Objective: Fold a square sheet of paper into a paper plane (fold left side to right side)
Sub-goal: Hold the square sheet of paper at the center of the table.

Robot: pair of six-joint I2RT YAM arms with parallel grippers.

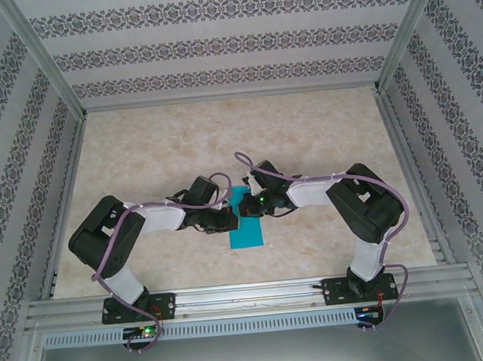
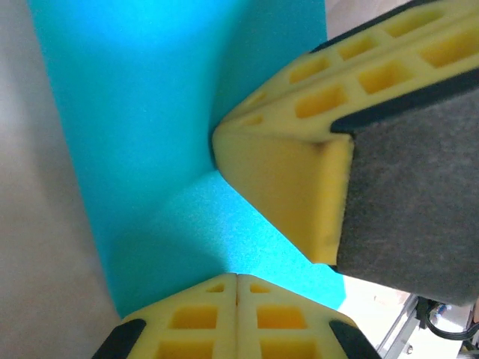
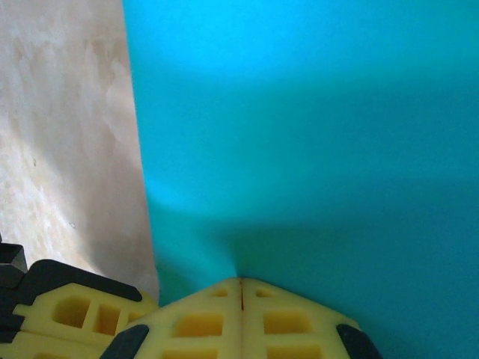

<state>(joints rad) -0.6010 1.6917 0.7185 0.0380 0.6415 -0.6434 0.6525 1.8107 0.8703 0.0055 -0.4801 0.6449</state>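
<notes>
The square sheet of paper (image 1: 247, 230) is turquoise and lies mid-table as a narrow folded strip, part of its middle hidden under both grippers. My left gripper (image 1: 228, 218) reaches in from the left and is shut, its yellow tips (image 2: 238, 275) resting on the paper (image 2: 135, 134). From the right comes my right gripper (image 1: 253, 203), also shut, with its tip (image 3: 241, 280) pressed on the paper (image 3: 314, 127). In the left wrist view the right gripper's fingers (image 2: 284, 179) touch the sheet where a crease runs off. No pointed paper plane shape shows.
The beige marbled tabletop (image 1: 156, 154) surrounds the paper. Patterned walls (image 1: 231, 47) close in the back and sides, and a metal rail (image 1: 250, 293) runs along the near edge. The left gripper's fingers (image 3: 67, 314) sit beside the right tip.
</notes>
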